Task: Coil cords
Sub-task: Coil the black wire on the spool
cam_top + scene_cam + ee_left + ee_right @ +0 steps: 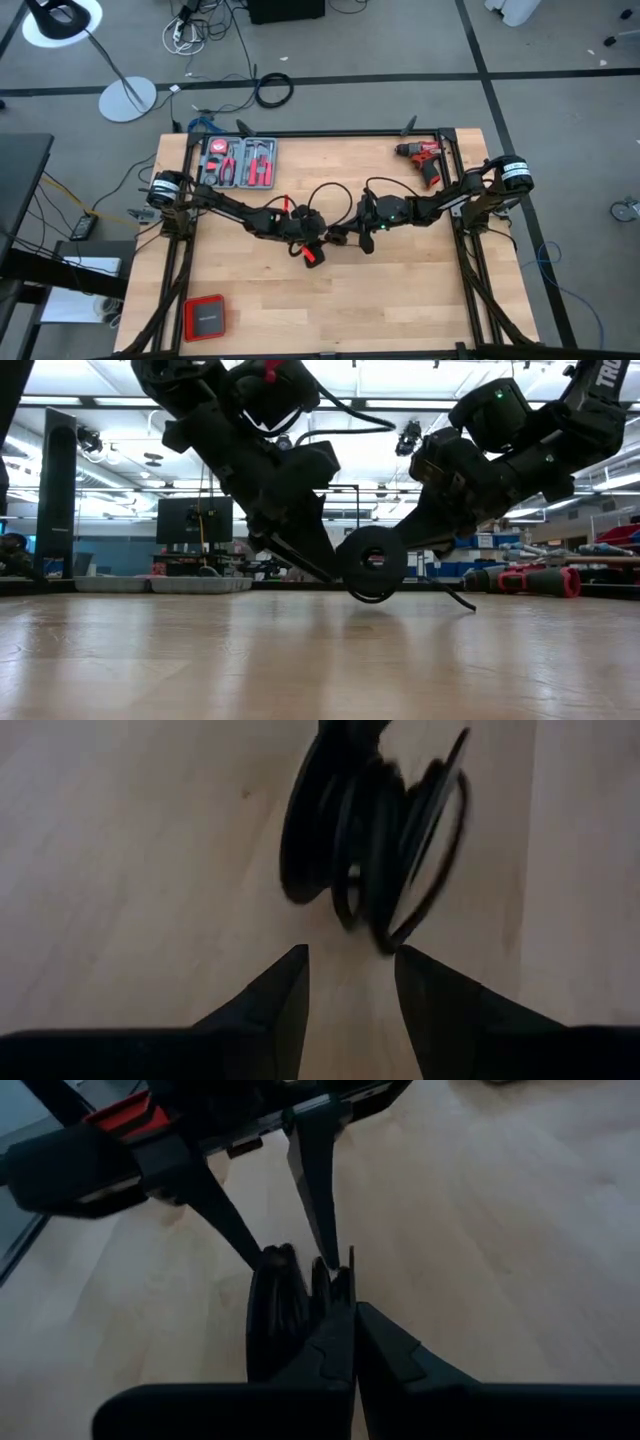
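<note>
The table (400,290) is pale wood planks inside a black frame, standing on a grey floor crossed by dark lines. A white lamp base (127,99) and a loose cable ring (273,90) lie on the floor beyond it. On the table sit a tool case (237,162) with red-handled pliers, a red drill (424,160) at the far right corner, and a red box (205,318) near the front left. The low view looks into a bright room with ceiling lights and a dark monitor (194,520).

The only writing is white letters on the right arm, cut off at the frame edge after "TRO".

The cord (371,563), wound into a small black coil, is at the table's middle between the two grippers. The right gripper (345,1315) is clenched on the coil. The left gripper (350,970) stands released just beside it, fingers parted. A loose end (455,598) trails toward the table. The cord's plug ends cannot be made out.
</note>
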Controlling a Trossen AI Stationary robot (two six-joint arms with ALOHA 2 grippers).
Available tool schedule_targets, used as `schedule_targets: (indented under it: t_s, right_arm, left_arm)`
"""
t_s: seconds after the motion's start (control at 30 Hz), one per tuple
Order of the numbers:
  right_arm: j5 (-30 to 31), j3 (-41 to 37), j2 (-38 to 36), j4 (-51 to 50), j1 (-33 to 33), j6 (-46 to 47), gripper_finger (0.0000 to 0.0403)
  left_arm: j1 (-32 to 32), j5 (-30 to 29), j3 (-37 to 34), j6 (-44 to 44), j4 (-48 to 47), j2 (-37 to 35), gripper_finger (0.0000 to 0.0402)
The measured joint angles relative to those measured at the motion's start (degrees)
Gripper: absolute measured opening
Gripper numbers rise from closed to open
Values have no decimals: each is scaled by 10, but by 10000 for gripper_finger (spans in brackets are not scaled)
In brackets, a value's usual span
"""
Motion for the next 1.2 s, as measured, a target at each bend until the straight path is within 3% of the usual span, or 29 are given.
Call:
schedule_targets:
  t_s: [0.2,0.5,1.2]
  right_arm:
    - [-6,0,0,-4,1,-6,0]
    - [-3,0,0,-10,1,-7,0]
    - [-1,0,0,6,5,-9,0]
  left_arm:
    - [-1,51,1,-17,-14,0,152]
    - [-1,73,41,-11,-70,0,152]
    - [-1,-45,45,17,-65,0,152]
